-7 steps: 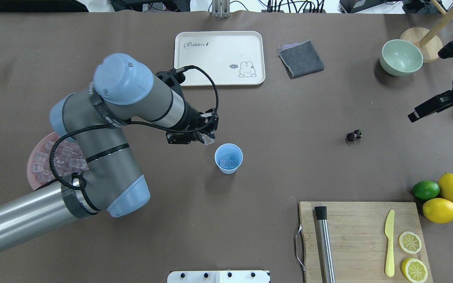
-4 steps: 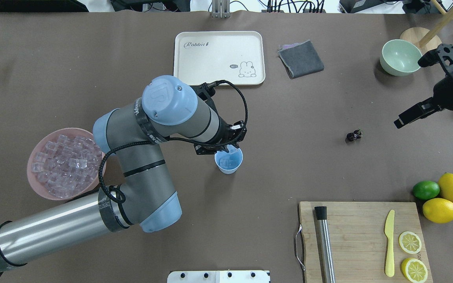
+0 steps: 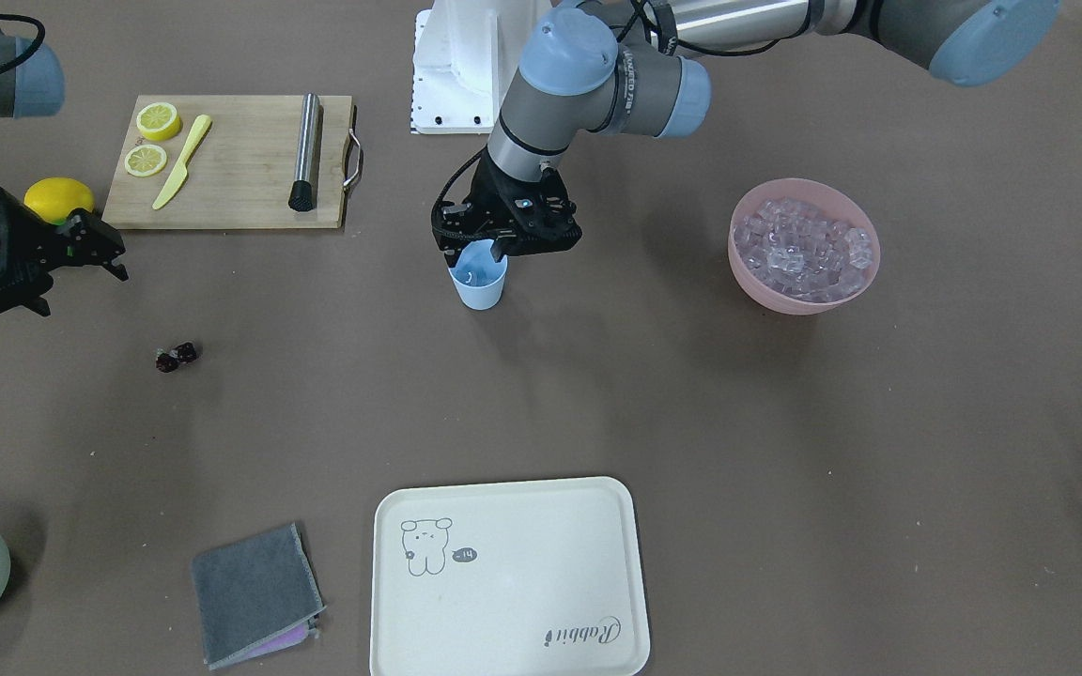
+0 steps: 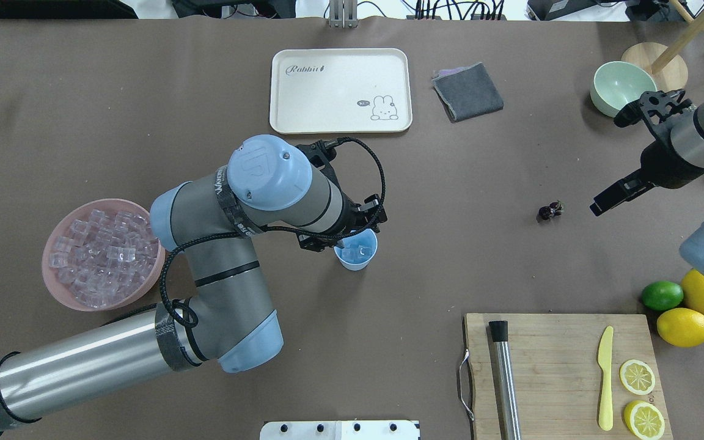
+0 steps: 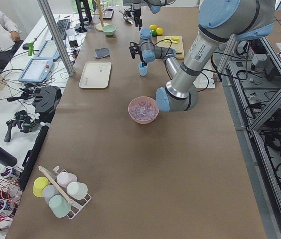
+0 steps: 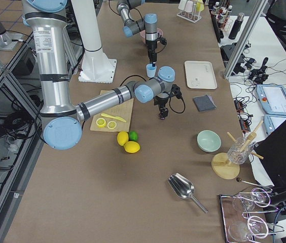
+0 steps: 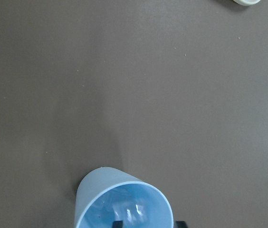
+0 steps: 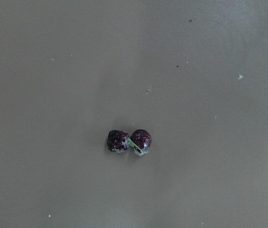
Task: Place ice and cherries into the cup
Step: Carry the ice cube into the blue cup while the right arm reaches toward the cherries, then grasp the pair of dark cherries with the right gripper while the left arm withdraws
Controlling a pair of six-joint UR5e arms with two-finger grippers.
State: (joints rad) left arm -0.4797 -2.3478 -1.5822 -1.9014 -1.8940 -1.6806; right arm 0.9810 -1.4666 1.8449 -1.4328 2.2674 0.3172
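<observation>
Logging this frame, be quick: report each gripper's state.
Left gripper: jaws open above the cup, holding nothing.
Right gripper: jaws open, empty, near the cherries.

Cup (image 4: 355,264) sits mid worktop (image 4: 450,275), ice (image 4: 361,250) in it; bowl (image 4: 47,278) at its 9 o'clock, cherries (image 4: 550,210) at 3 o'clock, tray (image 4: 340,91) at 12 o'clock

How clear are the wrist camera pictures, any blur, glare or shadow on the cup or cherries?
Right wrist view: the cherries are sharp, evenly lit, with only a faint shadow. Left wrist view: the cup is in focus but cropped by the bottom edge; the ice inside shows pale glints.
</observation>
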